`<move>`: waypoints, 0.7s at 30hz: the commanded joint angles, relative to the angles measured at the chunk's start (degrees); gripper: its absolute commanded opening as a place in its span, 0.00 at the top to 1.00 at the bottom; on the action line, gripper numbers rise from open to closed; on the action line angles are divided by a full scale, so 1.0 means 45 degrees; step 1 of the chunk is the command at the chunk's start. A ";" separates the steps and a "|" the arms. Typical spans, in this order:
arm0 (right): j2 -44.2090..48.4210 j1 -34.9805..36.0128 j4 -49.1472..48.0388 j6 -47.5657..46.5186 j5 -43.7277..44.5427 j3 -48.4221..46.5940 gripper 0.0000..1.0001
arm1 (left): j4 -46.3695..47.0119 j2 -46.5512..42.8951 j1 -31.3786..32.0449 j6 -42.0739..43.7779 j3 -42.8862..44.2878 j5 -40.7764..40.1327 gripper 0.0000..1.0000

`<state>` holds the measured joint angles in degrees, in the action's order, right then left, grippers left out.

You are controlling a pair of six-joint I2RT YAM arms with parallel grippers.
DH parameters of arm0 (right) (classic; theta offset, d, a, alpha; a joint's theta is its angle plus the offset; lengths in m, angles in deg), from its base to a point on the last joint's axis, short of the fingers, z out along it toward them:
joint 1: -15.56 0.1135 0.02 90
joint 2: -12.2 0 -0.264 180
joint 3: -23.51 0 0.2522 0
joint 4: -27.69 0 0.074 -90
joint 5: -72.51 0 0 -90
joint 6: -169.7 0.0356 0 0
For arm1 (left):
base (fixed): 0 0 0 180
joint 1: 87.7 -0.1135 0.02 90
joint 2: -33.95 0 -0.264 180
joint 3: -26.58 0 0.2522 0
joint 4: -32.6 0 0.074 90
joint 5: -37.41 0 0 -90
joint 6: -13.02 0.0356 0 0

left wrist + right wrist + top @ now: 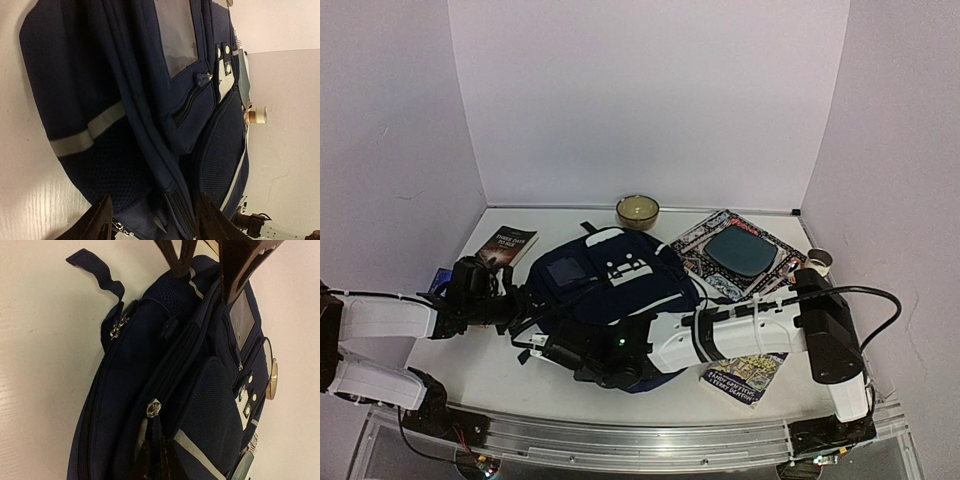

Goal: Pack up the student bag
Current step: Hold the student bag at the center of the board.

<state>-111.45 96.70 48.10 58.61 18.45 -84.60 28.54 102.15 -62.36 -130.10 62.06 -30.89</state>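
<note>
The student bag [612,285], navy with white trim, lies flat mid-table. My left gripper [523,304] is at its left edge. In the left wrist view that gripper [155,224] is open, with its dark fingers [100,222] on either side of a ridged zipper seam of the bag [125,100] without pinching it. My right arm reaches across the bag's near side. My right gripper [156,462] is shut on the dark pull strap hanging from a silver zipper slider [154,408] on the bag [125,365]. The left fingers [239,265] show at the top of that view.
A dark book [510,247] lies at the back left and a small blue item [441,278] near the left arm. A tan bowl [637,211] stands behind the bag. To the right are a magazine with a teal case [740,250], a small cup [819,260] and a booklet [745,377].
</note>
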 commanded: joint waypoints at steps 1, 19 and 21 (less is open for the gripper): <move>0.0360 0.0012 -0.0871 -0.0414 -0.0075 -0.0395 1.00 | 0.1519 -0.0215 0.0339 -0.1349 -0.0353 -0.0060 0.44; 0.0462 0.0031 -0.1378 -0.2423 0.0320 -0.0842 1.00 | 0.2503 0.2684 0.1911 -0.1038 0.1062 -0.1009 0.99; 0.0767 0.0035 -0.1375 -0.2601 0.0494 -0.0344 1.00 | 0.2492 0.2790 0.1804 -0.0855 0.1176 -0.1060 1.00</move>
<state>-111.47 96.41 45.64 49.32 17.76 -85.97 37.49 113.32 -53.94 -136.78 64.52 -32.92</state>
